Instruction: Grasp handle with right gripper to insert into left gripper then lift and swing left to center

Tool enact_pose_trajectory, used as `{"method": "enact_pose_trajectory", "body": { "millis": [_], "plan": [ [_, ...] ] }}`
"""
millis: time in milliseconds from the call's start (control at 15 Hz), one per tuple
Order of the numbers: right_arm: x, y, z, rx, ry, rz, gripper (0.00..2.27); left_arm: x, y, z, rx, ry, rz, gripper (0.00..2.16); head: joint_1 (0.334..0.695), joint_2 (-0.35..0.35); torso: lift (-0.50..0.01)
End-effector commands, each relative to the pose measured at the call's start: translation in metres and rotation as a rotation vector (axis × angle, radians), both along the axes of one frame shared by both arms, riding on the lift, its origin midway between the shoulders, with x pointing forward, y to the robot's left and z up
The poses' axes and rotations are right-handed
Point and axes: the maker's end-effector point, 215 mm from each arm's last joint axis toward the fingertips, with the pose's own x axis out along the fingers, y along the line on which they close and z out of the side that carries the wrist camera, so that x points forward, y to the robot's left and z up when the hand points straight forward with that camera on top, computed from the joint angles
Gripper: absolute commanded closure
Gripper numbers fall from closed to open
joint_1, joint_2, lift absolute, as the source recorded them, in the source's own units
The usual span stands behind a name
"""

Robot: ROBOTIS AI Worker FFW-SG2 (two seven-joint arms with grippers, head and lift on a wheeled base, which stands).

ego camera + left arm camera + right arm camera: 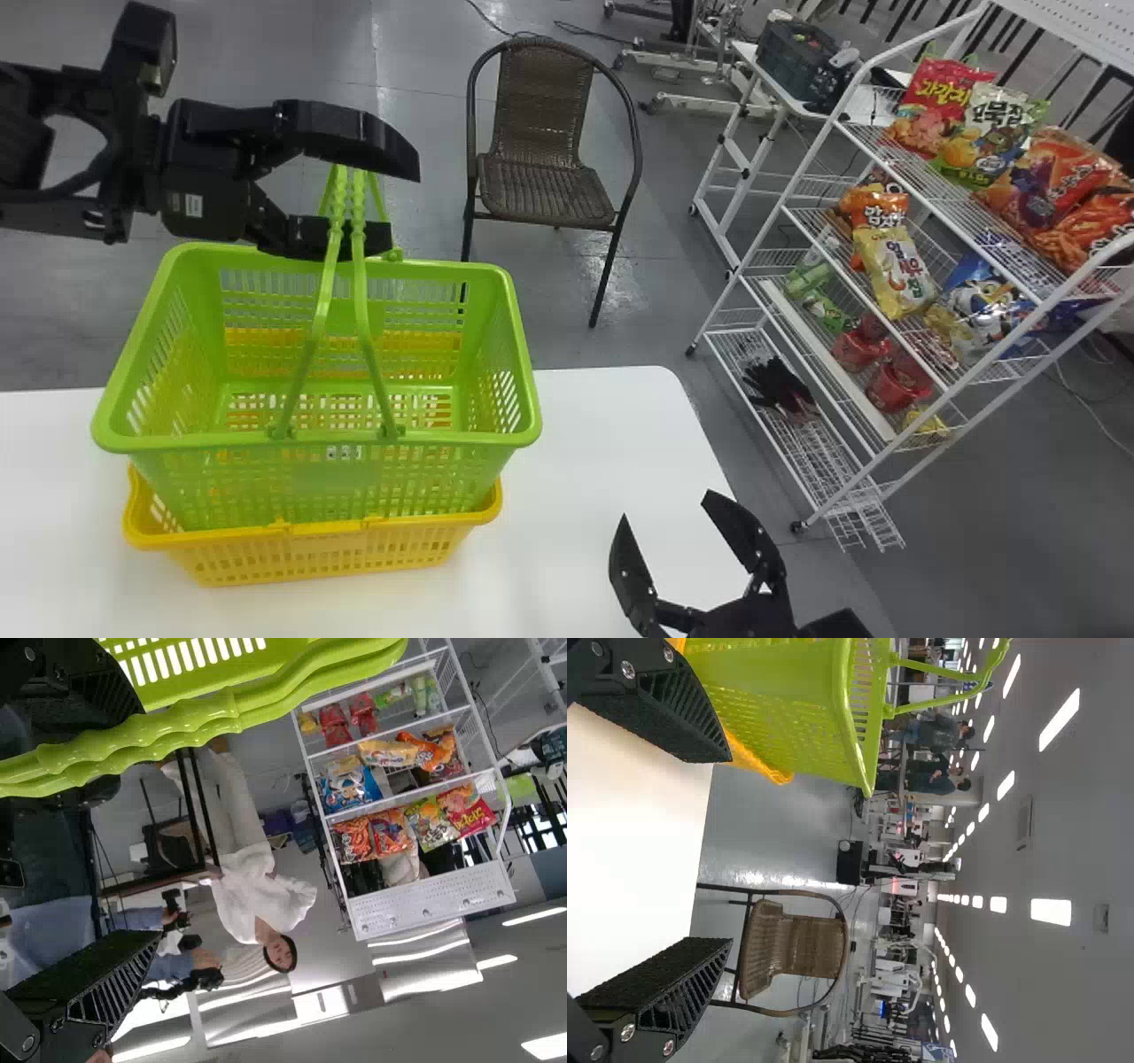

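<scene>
and there it was: the handle (359, 213) was stood upright over the green basket (337, 483) and was framed between the widely parted jaws of the left gripper (399, 204), with no grip taken yet. the handover seemed all but made. the right gripper (666, 509) was held over the right part of the table (611, 443), well apart from the baskets, its jaws wide too, with nothing between them.

now, by the look of it, the green basket was being lifted with the left jaws still open, the handle hooked on them; the swing to center was still to come. the nested yellow basket (337, 558) might be dragged up as well.

and what surfaces were on show! glossy lime plastic was moulded into rippled, wavy grips, tapering to slim, smooth bars; the basket walls were pierced by rows of slots under a rounded rim. the black pads (664, 970) were roughened on the face and cut into slanted ribs at the side. beyond, a woven brown chair (549, 186) was bounded by a curved dark frame.
</scene>
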Motion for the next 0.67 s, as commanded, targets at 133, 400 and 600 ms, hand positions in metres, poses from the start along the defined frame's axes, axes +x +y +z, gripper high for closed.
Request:
{"method": "enact_pose_trajectory", "body": {
  "millis": [133,400,600],
  "plan": [
    [-0.001,0.0,-0.002,0.002,0.0,0.0,0.09,0.007,0.002,0.02,-0.01,-0.011,0.004,0.12,0.695,-0.34,0.0],
    [-0.003,0.003,-0.005,0.005,0.007,0.003,0.09,0.013,0.001,0.044,-0.022,-0.041,0.002,0.12,0.695,-0.336,0.0],
    [-0.003,0.004,-0.005,0.006,0.007,0.005,0.08,0.021,0.006,0.068,-0.047,-0.048,0.007,0.12,0.695,-0.334,0.0]
  ]
}}
